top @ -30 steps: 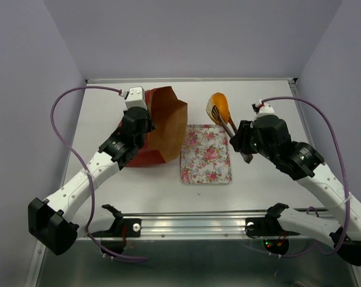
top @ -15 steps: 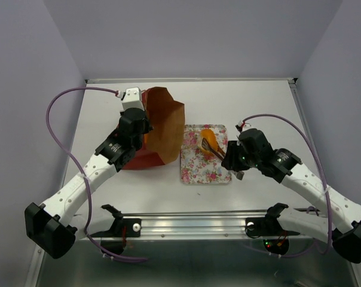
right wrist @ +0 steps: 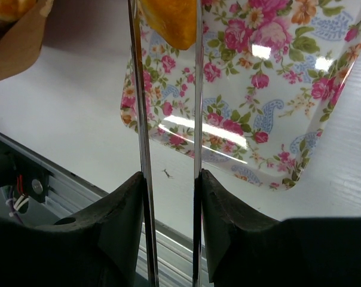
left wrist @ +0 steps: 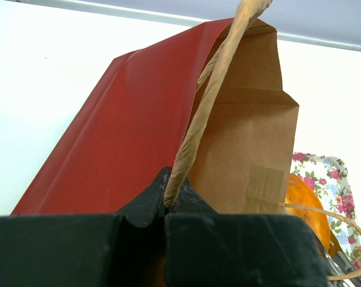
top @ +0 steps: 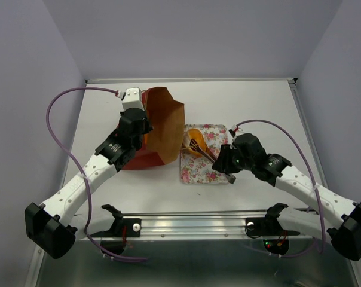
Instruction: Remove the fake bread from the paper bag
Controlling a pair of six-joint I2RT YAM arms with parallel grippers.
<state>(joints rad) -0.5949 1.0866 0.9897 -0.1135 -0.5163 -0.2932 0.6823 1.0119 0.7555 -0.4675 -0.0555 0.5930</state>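
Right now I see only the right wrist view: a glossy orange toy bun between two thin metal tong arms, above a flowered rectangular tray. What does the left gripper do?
Observer: The left gripper is shut on the thin paper cord handle of the tall red paper bag.
Operator: Where is this bag?
Observer: Left of the flowered tray, its brown inside showing from above.
Operator: Which part of the tray is under the bun in the metal tongs?
Observer: Its far left part, near the bag.

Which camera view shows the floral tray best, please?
The top external view: nearly the whole floral tray shows from above. The right wrist view shows a large part close up; the left wrist view, only an edge strip.
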